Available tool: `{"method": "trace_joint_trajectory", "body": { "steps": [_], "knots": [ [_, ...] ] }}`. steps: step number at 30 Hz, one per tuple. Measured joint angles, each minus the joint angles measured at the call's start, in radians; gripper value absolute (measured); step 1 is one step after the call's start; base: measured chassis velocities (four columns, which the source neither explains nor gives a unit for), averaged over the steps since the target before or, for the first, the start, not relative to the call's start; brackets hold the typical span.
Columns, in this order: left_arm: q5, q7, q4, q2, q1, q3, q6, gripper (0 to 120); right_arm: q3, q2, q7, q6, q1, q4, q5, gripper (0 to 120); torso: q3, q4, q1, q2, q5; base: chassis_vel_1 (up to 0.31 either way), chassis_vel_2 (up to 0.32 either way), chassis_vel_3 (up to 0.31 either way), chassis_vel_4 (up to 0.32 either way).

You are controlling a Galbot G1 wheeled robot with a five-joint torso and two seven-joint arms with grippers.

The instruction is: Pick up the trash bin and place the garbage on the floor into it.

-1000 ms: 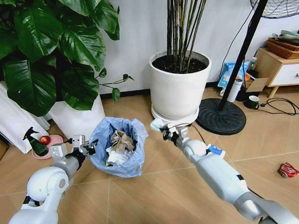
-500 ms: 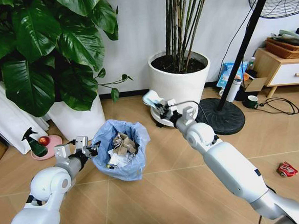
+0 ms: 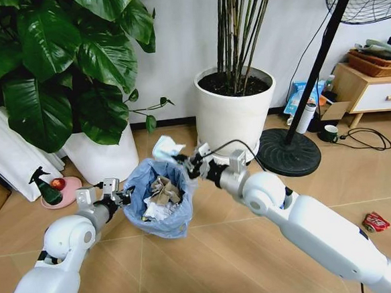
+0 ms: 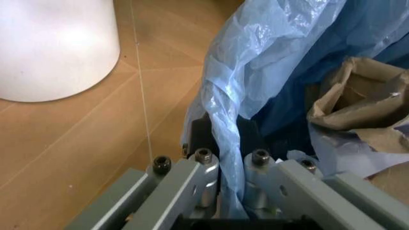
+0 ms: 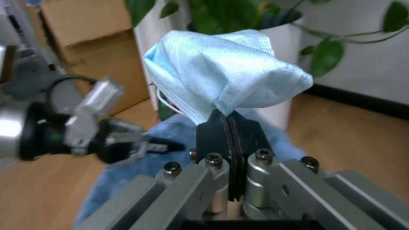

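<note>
The trash bin (image 3: 162, 219), lined with a wrinkly light-blue bag, stands on the floor (image 3: 217, 265) in the head view. Brown and white paper wads (image 3: 160, 192) fill it. My left gripper (image 3: 122, 195) is shut on the bin's near-left rim, and the liner (image 4: 255, 62) is pinched between its fingers (image 4: 231, 139). My right gripper (image 3: 187, 166) hovers just over the bin's far rim, shut on a crumpled pale-blue face mask (image 3: 167, 148). In the right wrist view the mask (image 5: 223, 76) bulges above the closed jaws. A red can (image 3: 376, 222) lies on the floor at the far right.
A large white plant pot (image 3: 235, 113) stands right behind the bin, with a fan's round black base (image 3: 289, 155) beside it. A green spray bottle (image 3: 49, 188) and a leafy plant's pot (image 3: 102, 156) are at the left. A wooden cabinet (image 3: 372, 87) sits at the far right.
My right gripper has swung left with the mask, from in front of the white pot to above the bin's rim. The left gripper has kept its hold on the bin.
</note>
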Motion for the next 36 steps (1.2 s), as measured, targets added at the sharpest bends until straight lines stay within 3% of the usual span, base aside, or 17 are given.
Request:
{"method": "trace_joint_trajectory", "body": {
  "steps": [17, 25, 28, 33, 36],
  "knots": [
    [-0.002, 0.002, 0.008, 0.002, -0.012, 0.004, 0.004, 0, -0.099, -0.019, -0.011, -0.02, 0.014, 0.048, 0.022, 0, 0.0, 0.0001, 0.0, 0.0, -0.0001, 0.0, 0.0, 0.0, 0.0],
    [-0.003, 0.003, 0.007, 0.003, -0.012, 0.0, 0.004, 0, -0.106, -0.014, -0.011, -0.019, 0.012, 0.026, 0.001, 25, 0.0, 0.0001, 0.0, 0.0, -0.0001, 0.0, 0.0, 0.0, 0.0],
    [-0.003, 0.004, 0.006, 0.003, -0.013, -0.001, 0.003, 0, -0.108, -0.008, -0.01, -0.006, 0.013, 0.007, -0.009, 41, 0.0, 0.0001, 0.0, 0.0, -0.0001, 0.0, 0.0, 0.0, 0.0],
    [-0.003, 0.004, 0.005, 0.002, -0.013, -0.001, 0.003, 0, -0.107, -0.008, -0.009, -0.003, 0.011, 0.002, -0.01, 54, 0.0, 0.0001, 0.0, 0.0, -0.0001, 0.0, 0.0, 0.0, 0.0],
    [-0.003, 0.004, 0.005, 0.001, -0.013, -0.002, 0.002, 0, -0.096, -0.009, -0.005, -0.001, 0.005, 0.001, -0.013, 68, 0.0, 0.0001, 0.0, 0.0, -0.0001, 0.0, 0.0, 0.0, 0.0]
  ]
}}
